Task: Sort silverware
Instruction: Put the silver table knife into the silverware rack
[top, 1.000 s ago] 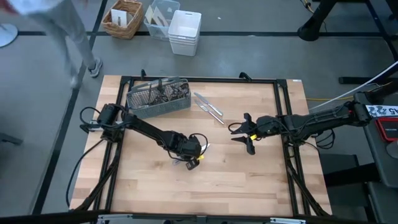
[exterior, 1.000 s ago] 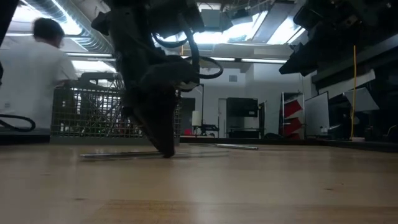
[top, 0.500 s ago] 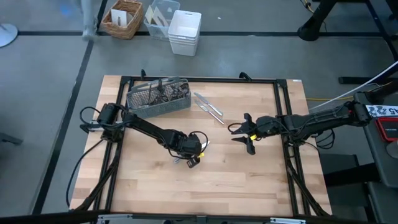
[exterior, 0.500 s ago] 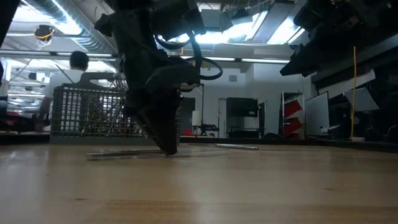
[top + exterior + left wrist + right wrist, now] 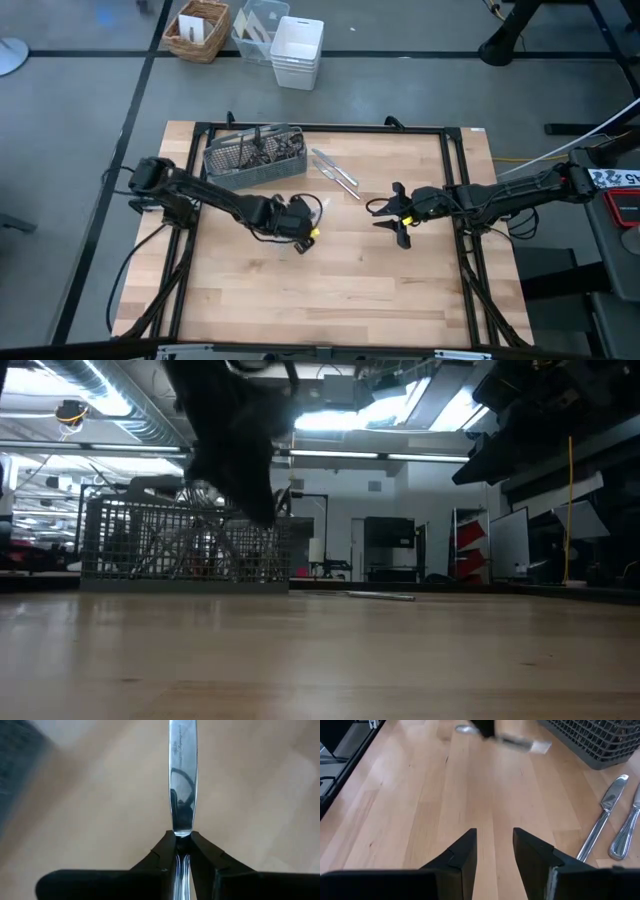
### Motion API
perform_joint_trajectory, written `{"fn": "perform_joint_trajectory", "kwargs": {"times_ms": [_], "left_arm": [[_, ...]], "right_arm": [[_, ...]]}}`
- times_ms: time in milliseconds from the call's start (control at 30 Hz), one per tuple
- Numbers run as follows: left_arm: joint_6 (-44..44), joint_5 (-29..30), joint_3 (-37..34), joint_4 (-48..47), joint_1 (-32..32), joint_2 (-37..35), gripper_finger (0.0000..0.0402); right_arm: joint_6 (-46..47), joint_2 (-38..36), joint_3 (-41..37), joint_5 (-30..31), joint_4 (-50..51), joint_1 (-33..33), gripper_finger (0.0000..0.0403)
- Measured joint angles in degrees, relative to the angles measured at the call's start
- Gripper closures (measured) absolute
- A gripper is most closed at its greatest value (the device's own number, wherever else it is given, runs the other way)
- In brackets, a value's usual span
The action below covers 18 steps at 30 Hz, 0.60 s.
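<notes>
While the high view looks straight down, the left gripper [image 5: 298, 222] sits mid-table, just near of the wire caddy [image 5: 254, 157], and the right gripper [image 5: 397, 215] waits to its right. Loose silverware [image 5: 335, 170] lies right of the caddy. At table level, the left arm hangs dark above the wood, clear of it, before the caddy [image 5: 185, 540]. From the left wrist, the fingers [image 5: 165, 852] are clenched on a knife [image 5: 182, 775]. From the right wrist, its fingers [image 5: 465, 851] stand apart, holding nothing, with cutlery [image 5: 600, 822] beside them.

High view looks straight down; low view level across the table [image 5: 320, 660] — both share the caddy [image 5: 254, 157], wrist views close.
</notes>
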State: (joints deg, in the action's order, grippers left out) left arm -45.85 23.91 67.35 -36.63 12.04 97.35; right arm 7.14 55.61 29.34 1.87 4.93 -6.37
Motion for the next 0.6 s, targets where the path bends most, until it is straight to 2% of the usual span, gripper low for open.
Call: {"fn": "perform_joint_trajectory", "kwargs": {"times_ms": [267, 600], "left_arm": [[-5.95, 18.52, 0.00, -12.81, 1.86, -10.22, 0.0369], [-23.39, 45.88, 0.00, -32.72, 4.64, -18.27, 0.0368]], "right_arm": [[-0.31, 0.00, 0.00, 0.00, 0.06, 0.00, 0.0275], [-1.49, 0.00, 0.00, 0.00, -0.03, 0.00, 0.0275]]}}
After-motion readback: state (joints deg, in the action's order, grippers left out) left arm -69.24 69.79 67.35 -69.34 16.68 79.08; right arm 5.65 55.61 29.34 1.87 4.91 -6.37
